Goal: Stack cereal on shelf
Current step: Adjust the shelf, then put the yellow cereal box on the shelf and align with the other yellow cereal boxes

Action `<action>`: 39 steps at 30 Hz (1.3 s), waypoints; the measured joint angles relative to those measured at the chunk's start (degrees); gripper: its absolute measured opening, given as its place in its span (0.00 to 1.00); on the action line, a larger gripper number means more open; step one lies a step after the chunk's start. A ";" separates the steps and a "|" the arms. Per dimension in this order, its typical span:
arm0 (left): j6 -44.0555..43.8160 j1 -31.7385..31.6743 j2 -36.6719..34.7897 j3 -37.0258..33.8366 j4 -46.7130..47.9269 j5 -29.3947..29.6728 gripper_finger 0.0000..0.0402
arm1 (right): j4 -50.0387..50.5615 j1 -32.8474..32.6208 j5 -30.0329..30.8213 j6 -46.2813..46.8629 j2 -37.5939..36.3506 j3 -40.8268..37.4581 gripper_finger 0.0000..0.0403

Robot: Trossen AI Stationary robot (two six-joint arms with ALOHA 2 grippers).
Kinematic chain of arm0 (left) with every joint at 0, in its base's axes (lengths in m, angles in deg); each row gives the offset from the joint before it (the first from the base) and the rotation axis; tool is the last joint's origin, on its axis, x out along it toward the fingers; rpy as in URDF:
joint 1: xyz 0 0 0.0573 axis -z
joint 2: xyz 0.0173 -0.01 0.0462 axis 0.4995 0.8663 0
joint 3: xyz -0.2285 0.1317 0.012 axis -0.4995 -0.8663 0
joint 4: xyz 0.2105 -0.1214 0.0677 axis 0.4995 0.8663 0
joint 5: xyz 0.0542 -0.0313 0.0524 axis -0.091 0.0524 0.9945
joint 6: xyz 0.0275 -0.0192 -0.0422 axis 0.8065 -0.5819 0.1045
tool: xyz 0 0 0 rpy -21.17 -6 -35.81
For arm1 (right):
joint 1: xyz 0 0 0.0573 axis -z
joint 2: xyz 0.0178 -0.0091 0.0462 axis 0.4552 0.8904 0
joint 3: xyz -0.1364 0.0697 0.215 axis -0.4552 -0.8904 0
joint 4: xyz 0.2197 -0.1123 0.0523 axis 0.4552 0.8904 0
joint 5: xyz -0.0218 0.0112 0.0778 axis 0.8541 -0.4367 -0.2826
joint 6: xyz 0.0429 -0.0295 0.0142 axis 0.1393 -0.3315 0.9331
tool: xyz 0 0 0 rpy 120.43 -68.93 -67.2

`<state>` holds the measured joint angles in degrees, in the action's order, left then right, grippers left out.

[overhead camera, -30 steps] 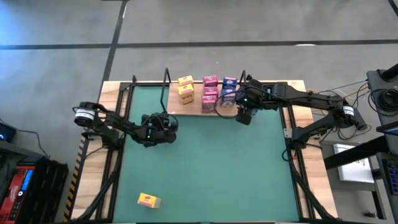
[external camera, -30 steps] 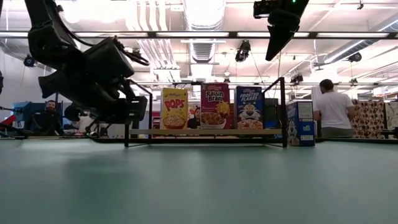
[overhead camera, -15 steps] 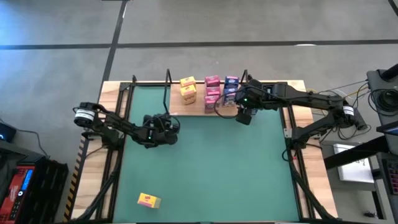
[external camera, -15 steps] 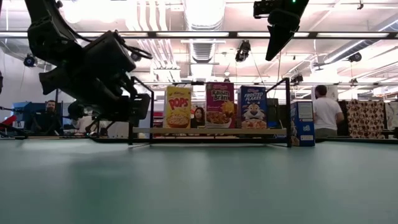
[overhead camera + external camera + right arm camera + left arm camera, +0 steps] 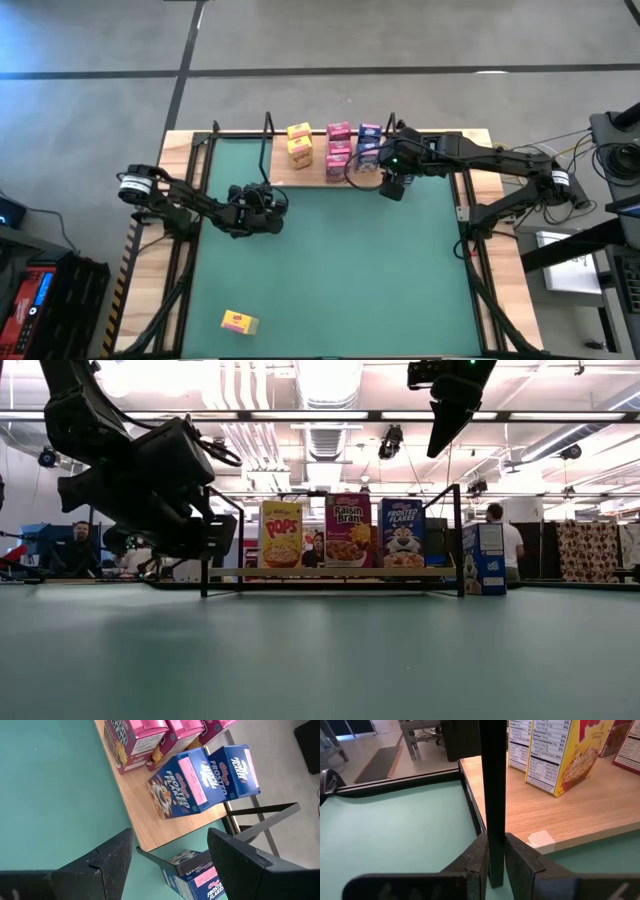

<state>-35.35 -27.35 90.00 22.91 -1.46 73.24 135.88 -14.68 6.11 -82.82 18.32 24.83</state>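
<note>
The wooden shelf (image 5: 315, 178) with black wire uprights stands at the table's far edge. On it stand yellow (image 5: 299, 142), pink (image 5: 338, 150) and blue (image 5: 368, 142) cereal boxes. It also shows in the low view (image 5: 330, 572). My left gripper (image 5: 274, 202) is shut on the shelf's left upright. My right gripper (image 5: 392, 186) is open, high above a blue box (image 5: 192, 870) that stands on the table just off the shelf's right end (image 5: 483, 558). One yellow box (image 5: 240, 322) lies near the table's front edge. My left gripper pinches the shelf's black wire upright (image 5: 493, 827) between its two fingers, low down by the board's near left corner (image 5: 540, 839). The fingers (image 5: 519, 862) come about level from the table's front and lie across the upright. The shelf rests on the table.
Black frame bars (image 5: 200, 160) run along the table's left and right sides (image 5: 462, 190). The green tabletop (image 5: 340, 270) lies open between the shelf and the lone yellow box. People stand in the room beyond the table (image 5: 497, 525).
My left gripper, shut on the upright, has gone a little toward the table's right edge and come back. The shelf with its boxes has slid right with it and back to about where it stood. My right gripper has kept still.
</note>
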 joint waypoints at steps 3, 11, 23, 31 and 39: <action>-0.01 0.00 0.00 0.00 0.29 0.04 0.09 | 0.00 0.00 -0.02 0.08 -0.02 -0.02 0.61; 1.23 0.00 0.00 0.00 0.55 -0.29 0.11 | 0.00 -0.02 -0.02 0.02 0.00 -0.02 0.61; -0.41 0.04 -1.51 -0.02 0.74 -5.55 0.34 | 0.00 0.00 -0.02 0.02 -0.02 -0.02 0.61; -0.51 0.09 -7.18 -0.04 4.56 -13.58 0.41 | 0.00 -0.02 0.00 0.08 -0.01 -0.01 0.61; 2.21 1.96 -14.32 -0.04 10.09 -25.78 0.41 | -0.02 -0.02 0.00 0.04 0.00 -0.02 0.61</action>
<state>-33.14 -25.40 75.68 22.86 8.63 47.46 135.86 -14.70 6.11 -82.78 18.33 24.81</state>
